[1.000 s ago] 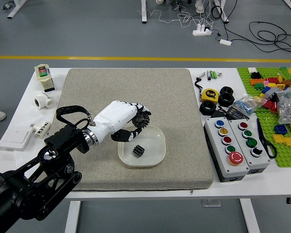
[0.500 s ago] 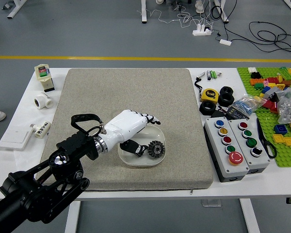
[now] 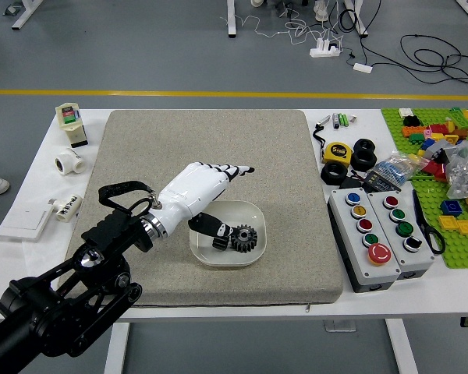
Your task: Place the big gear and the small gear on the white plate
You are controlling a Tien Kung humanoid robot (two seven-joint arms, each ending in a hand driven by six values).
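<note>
Table (image 3: 382,302), white: near edge crossed by the left arm.

Mat (image 3: 288,144), grey: under the plate; open surface beyond the plate and to its right, good room for moving.

Left arm (image 3: 101,284), black: enters from the lower left.

Boxes (image 3: 363,248), two, with buttons: beyond the mat's right edge, well apart from the work.

Left hand (image 3: 193,189), white and black: over the plate's left side. Fingers (image 3: 232,168) extended past the far rim, thumb (image 3: 209,225) lowered and apart from them; nothing gripped. Whether the thumb touches a gear, cannot tell.

Plate (image 3: 254,218), white, low rim: holds both gears.

Big gear (image 3: 244,238), dark, toothed: on the plate, right of centre, lying flat.

Small gear (image 3: 221,244), dark: just beside it, on the left, partly hidden.

Step in hand, as judged: final release, placing apparently done. Next move: raise the thumb clear of gears and rim, then draw back left without dragging either piece.
</note>
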